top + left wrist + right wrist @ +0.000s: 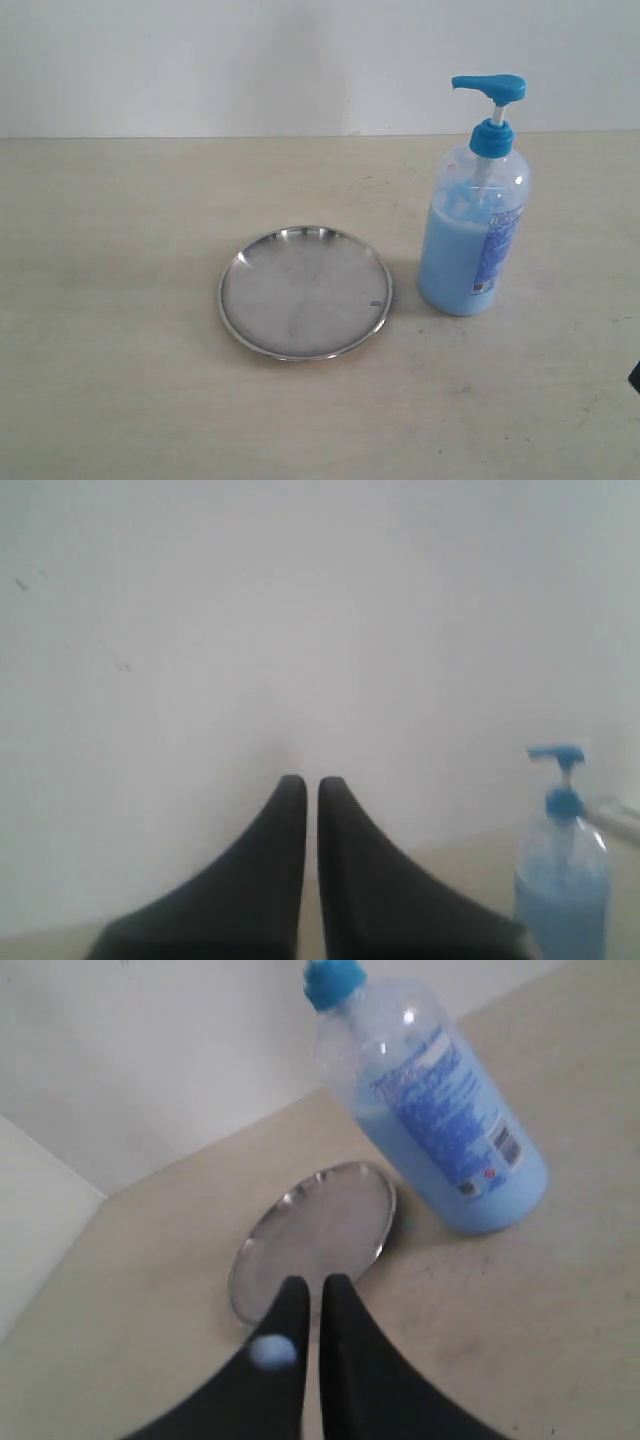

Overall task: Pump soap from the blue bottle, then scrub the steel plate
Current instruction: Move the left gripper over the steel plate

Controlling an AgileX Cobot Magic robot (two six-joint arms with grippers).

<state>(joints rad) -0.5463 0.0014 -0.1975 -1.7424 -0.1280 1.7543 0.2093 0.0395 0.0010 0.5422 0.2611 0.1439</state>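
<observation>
On a pale beige table, a round steel plate lies flat near the middle, bare and with no soap on it. Just beside it, toward the right of the exterior view, the bottle stands upright, apart from the plate. Its blue pump head is raised, with the spout pointing toward the plate's side. Light blue soap fills most of its clear body.

Only a small dark tip of the right gripper reaches into the exterior view. The left gripper faces a blank wall. Its two dark fingers are drawn almost together, with only a thin slit between them and nothing held. The right gripper hangs above the table, looking down on plate and bottle, its fingers likewise nearly closed and empty. A small pale round spot sits on one finger; what it is cannot be told.

The first step, pumping, looks not yet begun. The next move likely calls for one gripper to come over the pump head and press straight down. The bottle may need steadying, since the spout seems to stop short of the plate. No scrubbing tool is in sight.
</observation>
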